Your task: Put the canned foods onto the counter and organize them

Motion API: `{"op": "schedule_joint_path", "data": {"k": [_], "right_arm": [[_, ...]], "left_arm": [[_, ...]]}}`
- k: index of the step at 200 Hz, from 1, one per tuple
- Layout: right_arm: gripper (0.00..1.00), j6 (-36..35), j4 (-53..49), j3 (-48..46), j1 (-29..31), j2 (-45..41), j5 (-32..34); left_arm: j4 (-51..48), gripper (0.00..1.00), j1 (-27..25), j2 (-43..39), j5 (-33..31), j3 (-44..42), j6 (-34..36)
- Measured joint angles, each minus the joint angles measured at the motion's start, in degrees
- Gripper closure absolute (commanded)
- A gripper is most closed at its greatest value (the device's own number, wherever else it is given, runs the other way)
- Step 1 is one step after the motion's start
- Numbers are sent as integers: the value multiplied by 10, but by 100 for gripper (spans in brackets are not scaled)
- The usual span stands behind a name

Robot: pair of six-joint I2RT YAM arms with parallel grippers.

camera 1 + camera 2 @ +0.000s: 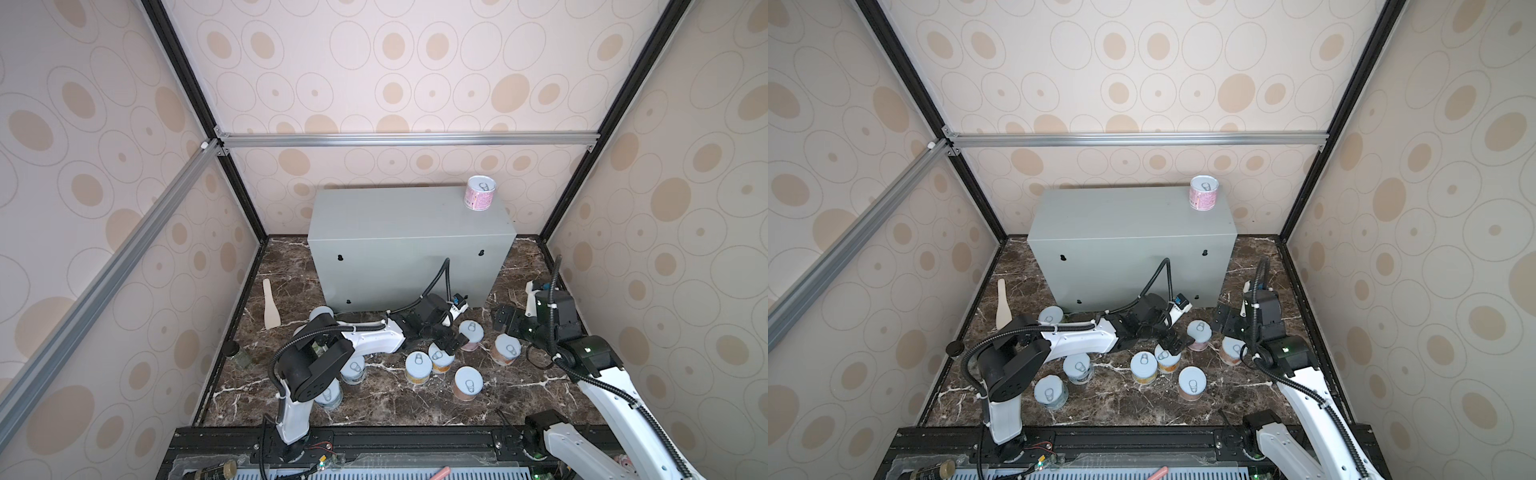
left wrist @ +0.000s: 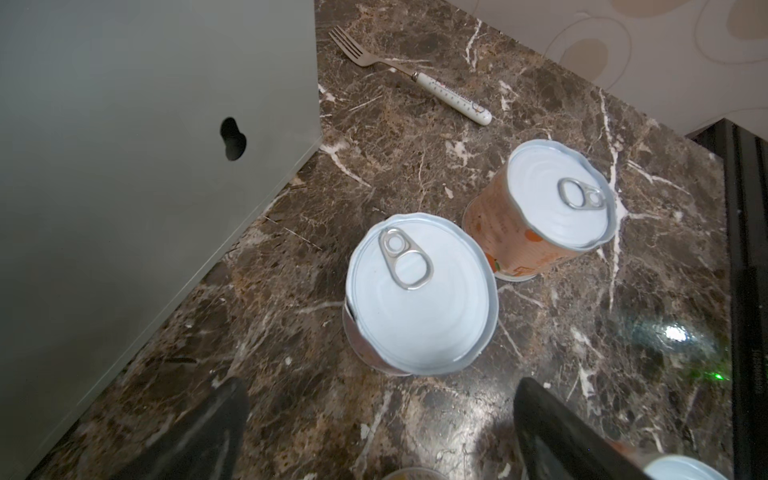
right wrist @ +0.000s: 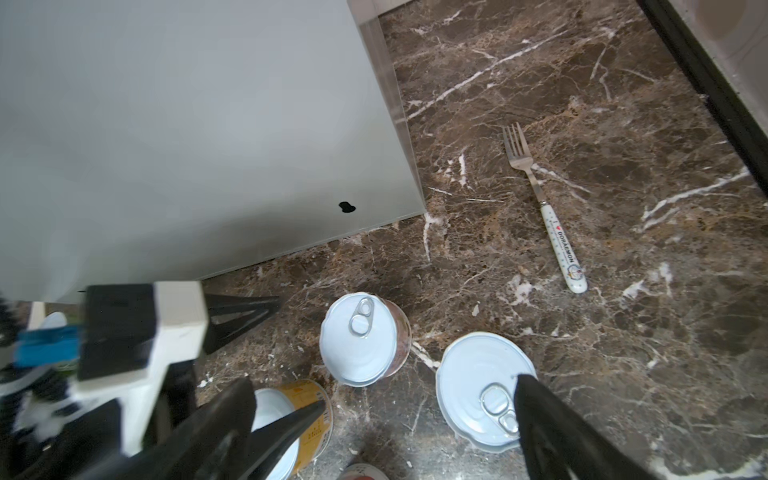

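The left gripper (image 2: 382, 436) is released, its jaws spread wide with only bare marble (image 2: 415, 137) between them. It hangs low before the counter (image 1: 399, 224), toward the right end of its front face. Just past its fingers (image 2: 561, 436) a pink can (image 2: 419, 291) stands upright, and an orange can (image 2: 561, 199) stands near it with a strip of marble between the two. A yellow can (image 3: 307, 411) sits under that gripper's fingers. The right gripper (image 3: 386, 436) is also slack and empty, jaws wide, off the counter's right front corner. In its wrist view one finger crosses the orange can's lid, and whether it touches cannot be told. Farther out before the counter's front stand a second yellowish can (image 1: 417, 368) and a second orange can (image 1: 468, 384). Four further cans (image 1: 1077, 368) stand before its left half, partly under the left arm, their label colours hard to read. Every can in view keeps its pale pull-tab lid sealed, so no contents show. The counter's top bears a single thing, a second pink can (image 1: 480, 195), upright near the rear right corner. A fork (image 3: 540, 199) lies on the marble beside the counter's right front corner, and a wooden spatula (image 1: 270, 305) lies off its left front corner. Farther left of it stands a small clear jar (image 1: 237, 355) with a dark lid, its contents unreadable.
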Motion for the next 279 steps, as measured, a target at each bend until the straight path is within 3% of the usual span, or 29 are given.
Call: {"op": "schedule_joint_path", "data": {"k": [89, 187, 227, 279], "right_arm": [[1, 36, 8, -29, -15, -80, -30], [1, 48, 7, -29, -18, -121, 2], [0, 47, 7, -29, -18, -120, 2], [0, 47, 7, -29, -18, -118, 2]], "left_arm": [[-4, 1, -21, 103, -9, 81, 22], [53, 6, -31, 155, -17, 135, 21], [55, 7, -33, 152, -34, 131, 21], [77, 7, -34, 109, -55, 59, 18]]}}
